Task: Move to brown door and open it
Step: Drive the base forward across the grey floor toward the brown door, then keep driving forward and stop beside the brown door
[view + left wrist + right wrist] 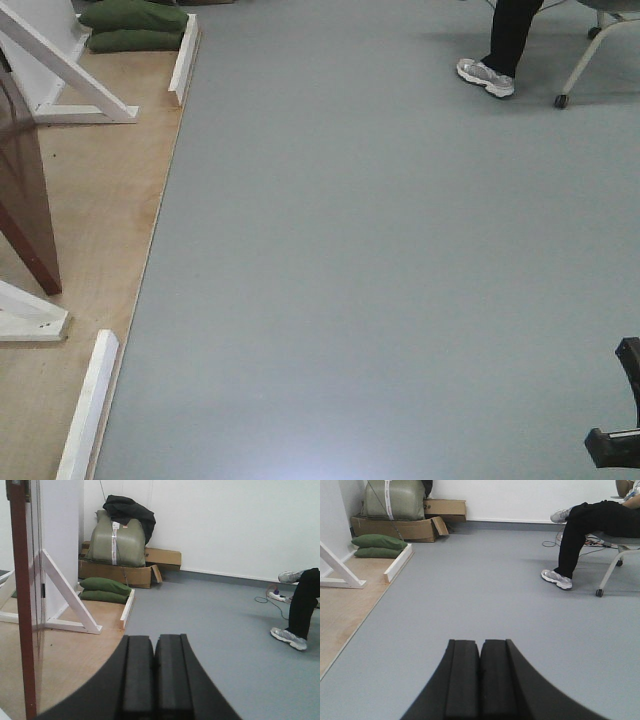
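Observation:
The brown door (25, 200) stands at the left edge of the front view, seen edge-on on the pale plywood board (95, 250). Its reddish-brown glossy edge (21, 605) also runs down the left side of the left wrist view. My left gripper (154, 638) is shut with nothing in it, its pads pressed together, and it hangs to the right of the door and apart from it. My right gripper (480, 642) is also shut on nothing, over bare grey floor. The door's lock is only partly in view, and its keys are out of view.
White wooden braces (75, 80) and green sandbags (130, 25) sit on the plywood. Cardboard boxes (122, 572) and an olive bundle (116, 542) stand by the far wall. A seated person (580, 535) on a wheeled chair (615, 555) is at the right, with a power strip (277, 596) beside them.

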{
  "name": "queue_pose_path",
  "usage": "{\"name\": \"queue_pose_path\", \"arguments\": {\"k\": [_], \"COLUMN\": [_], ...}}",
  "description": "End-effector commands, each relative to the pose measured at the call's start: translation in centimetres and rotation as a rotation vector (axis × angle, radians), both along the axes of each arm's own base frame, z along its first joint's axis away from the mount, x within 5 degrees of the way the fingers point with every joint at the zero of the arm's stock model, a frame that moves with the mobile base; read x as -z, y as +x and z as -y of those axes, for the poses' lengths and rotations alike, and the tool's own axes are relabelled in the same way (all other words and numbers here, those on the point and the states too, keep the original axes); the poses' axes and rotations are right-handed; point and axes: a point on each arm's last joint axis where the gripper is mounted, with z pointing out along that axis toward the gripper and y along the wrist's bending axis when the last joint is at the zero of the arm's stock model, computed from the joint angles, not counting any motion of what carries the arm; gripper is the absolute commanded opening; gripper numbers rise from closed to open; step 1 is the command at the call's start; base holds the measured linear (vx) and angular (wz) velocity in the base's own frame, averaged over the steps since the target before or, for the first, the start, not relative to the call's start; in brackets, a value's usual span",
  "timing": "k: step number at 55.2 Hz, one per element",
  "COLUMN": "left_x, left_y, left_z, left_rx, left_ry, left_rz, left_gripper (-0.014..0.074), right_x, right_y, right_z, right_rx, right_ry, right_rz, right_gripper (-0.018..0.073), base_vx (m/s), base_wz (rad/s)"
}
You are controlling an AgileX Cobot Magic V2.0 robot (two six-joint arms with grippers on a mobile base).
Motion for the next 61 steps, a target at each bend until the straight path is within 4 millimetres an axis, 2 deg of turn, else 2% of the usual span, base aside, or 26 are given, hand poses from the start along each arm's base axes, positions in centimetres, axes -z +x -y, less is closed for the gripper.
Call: {"name": "queue_pose_path", "arguments": {"k": [1,61], "left_x": [-1.4,-1.4], "left_y": [-0.22,-0.22], "left_z": [0.02,0.03], "left_rx": [0.003,0.004], "left_ry": [-0.003,-0.004], "left_rz": [0.112,0.112], "left_gripper": [-0.0003,-0.0003], "right_x": [-0.69,-0.66], "right_y": [0.06,0.05], "right_z": [0.02,0.02], "right_rx": [0.001,0.001], "right_ry": [-0.005,-0.005], "right_rz": [0.093,0.093], "right_gripper": [0.0,0.0], "base_vx": [0.32,0.34], "base_wz": [-0.01,0.0]}}
